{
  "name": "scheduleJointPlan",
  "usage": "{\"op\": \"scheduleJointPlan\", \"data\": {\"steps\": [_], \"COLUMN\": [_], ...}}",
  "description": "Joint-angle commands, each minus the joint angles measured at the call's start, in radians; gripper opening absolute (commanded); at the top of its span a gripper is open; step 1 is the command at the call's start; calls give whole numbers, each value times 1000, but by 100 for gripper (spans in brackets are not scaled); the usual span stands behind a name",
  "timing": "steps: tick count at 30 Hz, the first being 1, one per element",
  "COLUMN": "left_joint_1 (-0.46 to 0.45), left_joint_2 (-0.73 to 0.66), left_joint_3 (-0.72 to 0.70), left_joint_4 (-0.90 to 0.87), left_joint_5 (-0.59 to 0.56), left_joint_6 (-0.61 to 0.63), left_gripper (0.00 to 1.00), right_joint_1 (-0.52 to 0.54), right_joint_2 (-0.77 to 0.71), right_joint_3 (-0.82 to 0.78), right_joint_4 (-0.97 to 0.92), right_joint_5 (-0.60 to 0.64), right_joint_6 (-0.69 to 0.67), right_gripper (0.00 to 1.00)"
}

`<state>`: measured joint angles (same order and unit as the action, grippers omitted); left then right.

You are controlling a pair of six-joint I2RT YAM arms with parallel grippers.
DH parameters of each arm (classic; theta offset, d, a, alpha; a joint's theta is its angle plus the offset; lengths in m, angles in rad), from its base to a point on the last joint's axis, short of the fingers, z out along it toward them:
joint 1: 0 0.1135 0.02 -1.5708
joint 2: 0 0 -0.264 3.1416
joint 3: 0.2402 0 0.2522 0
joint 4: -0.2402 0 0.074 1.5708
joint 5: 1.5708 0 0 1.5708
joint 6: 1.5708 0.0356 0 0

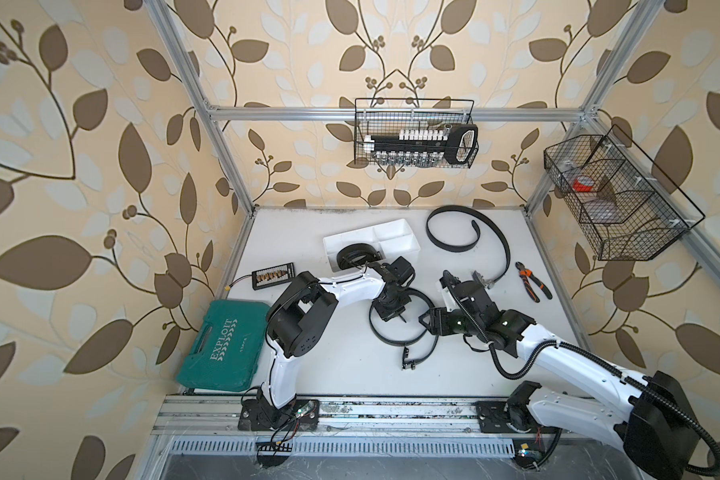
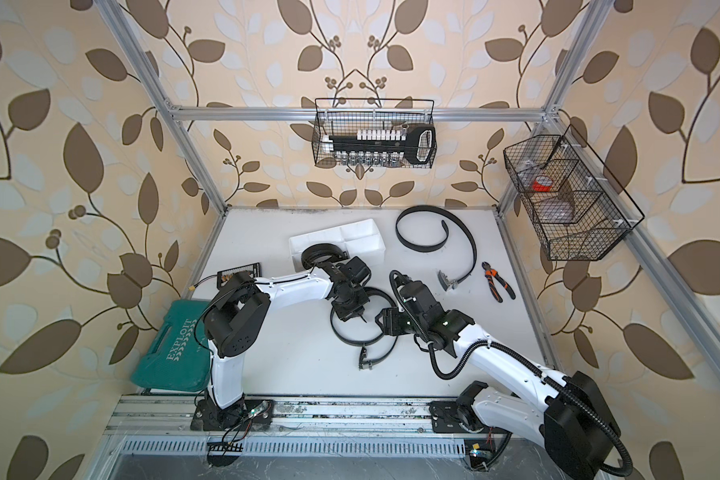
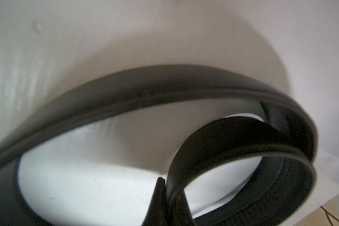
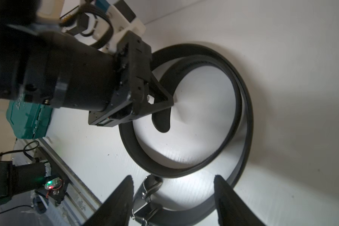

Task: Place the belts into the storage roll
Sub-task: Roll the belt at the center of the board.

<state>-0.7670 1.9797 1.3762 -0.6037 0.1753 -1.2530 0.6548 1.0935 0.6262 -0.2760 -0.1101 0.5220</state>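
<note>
White tabletop [image 1: 329, 365]: left end effector [image 4: 170, 102] pinches coiled belt [image 4: 246, 121]; right end effector [image 4: 172, 177] gapes.

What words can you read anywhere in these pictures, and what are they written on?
"EXPLOIT": in white letters on the lid of the green tool case.
Smaller print beside that word on the same lid: too small to read.
No other readable text in any view.

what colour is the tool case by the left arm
The tool case is teal green, clearest in a top view.
</note>
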Motion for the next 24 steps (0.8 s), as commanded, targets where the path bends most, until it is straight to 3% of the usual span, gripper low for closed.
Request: {"op": "scheduleJointPlan", "data": {"steps": [1, 11, 24], "left_joint_1": [-8, -9, -18], "left_joint_2": [-7, -20, -27], "left_joint_3": [55, 101, 111], "left_joint_4": [-114, -181, -166], "left_joint_5": [37, 61, 91], "left_joint_6": [27, 37, 36], "left_gripper": [0, 0, 0], "right_joint_1": [33, 133, 149], "right_joint_2": [22, 84, 177], "right_joint_3": [-39, -104, -93], "right_joint_4": [147, 325, 383], "right_joint_5": [67, 136, 110], "right_joint_6": [-116, -169, -170], "right_gripper": [63, 51, 38]}}
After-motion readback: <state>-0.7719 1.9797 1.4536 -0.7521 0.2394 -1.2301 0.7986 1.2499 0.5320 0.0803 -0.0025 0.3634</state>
